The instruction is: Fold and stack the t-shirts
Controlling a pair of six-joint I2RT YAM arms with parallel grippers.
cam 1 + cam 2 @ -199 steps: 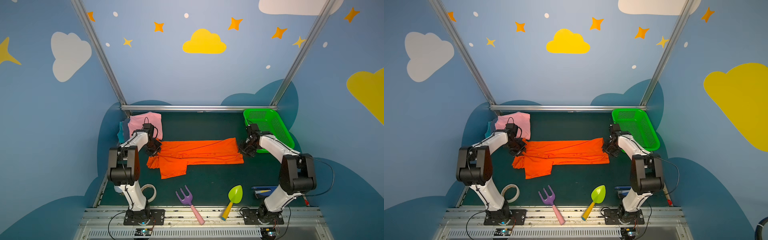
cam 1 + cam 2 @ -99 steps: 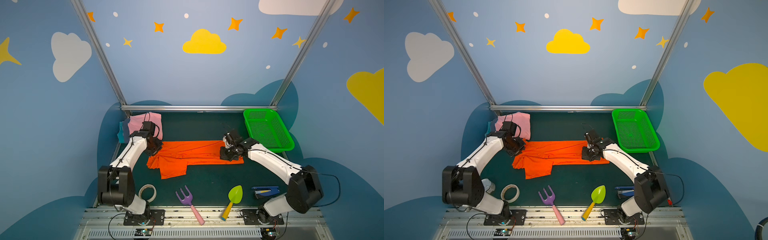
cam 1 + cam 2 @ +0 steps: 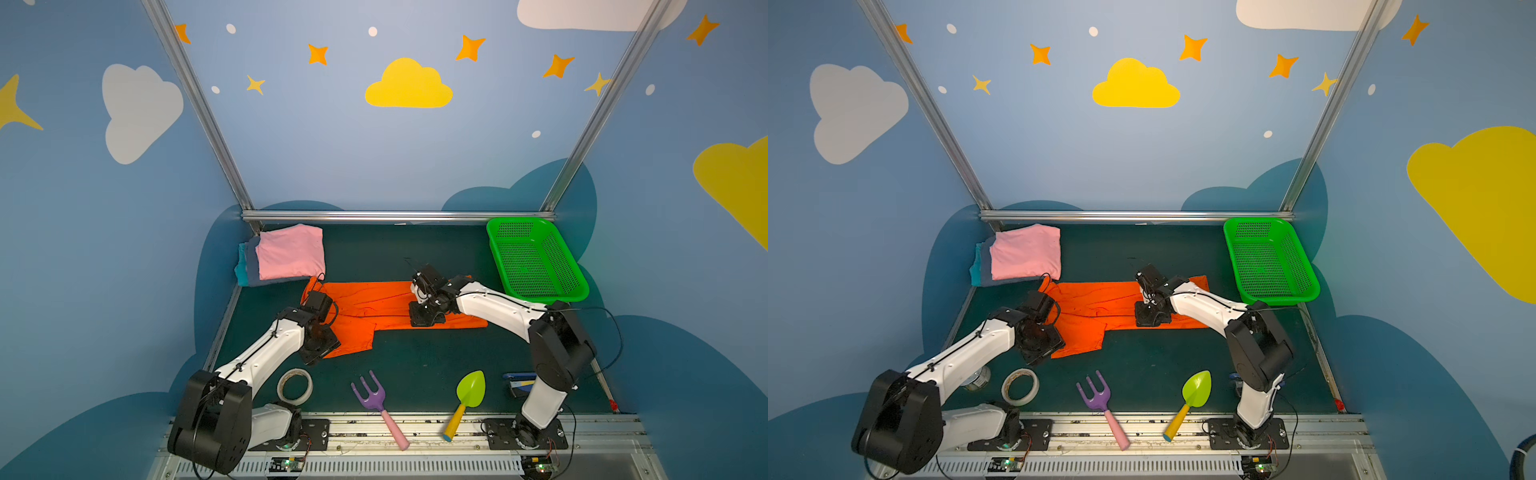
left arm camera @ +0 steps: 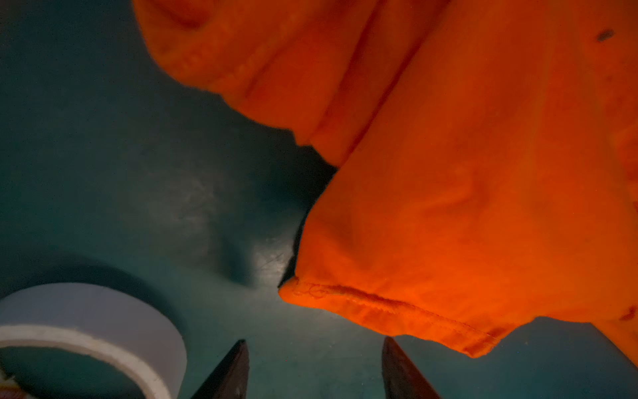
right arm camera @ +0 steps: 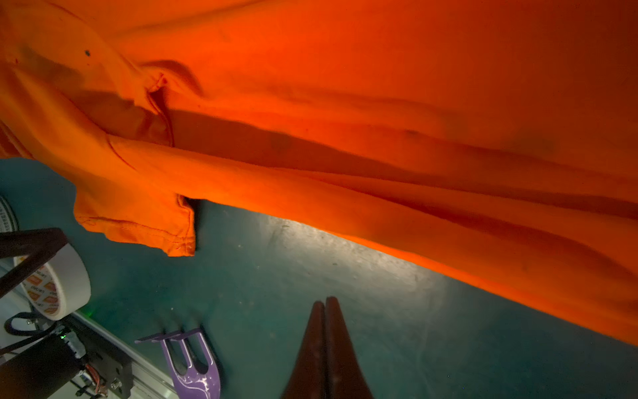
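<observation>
The left jaws stand apart with only bare bench [image 4: 165, 193] between them; they grip nothing. Just ahead of them lies the hemmed end of a sleeve of the orange t-shirt [image 4: 466, 207]. The right jaws are pressed tip to tip, closed and empty, over bare bench just off the shirt's long edge [image 5: 345, 103].

In both top views the orange t-shirt [image 3: 374, 307] lies flat as a long band running from near the left jaws to well past the right jaws. That one sleeve sticks out sideways beside the left jaws. I judge the step in hand to be the lengthwise fold of this shirt, with the sleeve not yet tucked in. The next move probably calls for the left jaws to close on the sleeve hem and lay it over the band. The right jaws could press the cloth so that it does not slide.

Beyond the left jaws, in the corner, sits the finished stack: a pink t-shirt [image 3: 291, 251] on a grey-blue one [image 3: 250, 266] and a teal one [image 3: 240, 268]. Behind both pairs of jaws lie a tape roll [image 5: 65, 286], a purple fork [image 5: 193, 366] and a green trowel [image 3: 471, 388].

The tape roll's core carries small orange printed patches, but the lettering is too small to read. No label shows on the shirt.
</observation>
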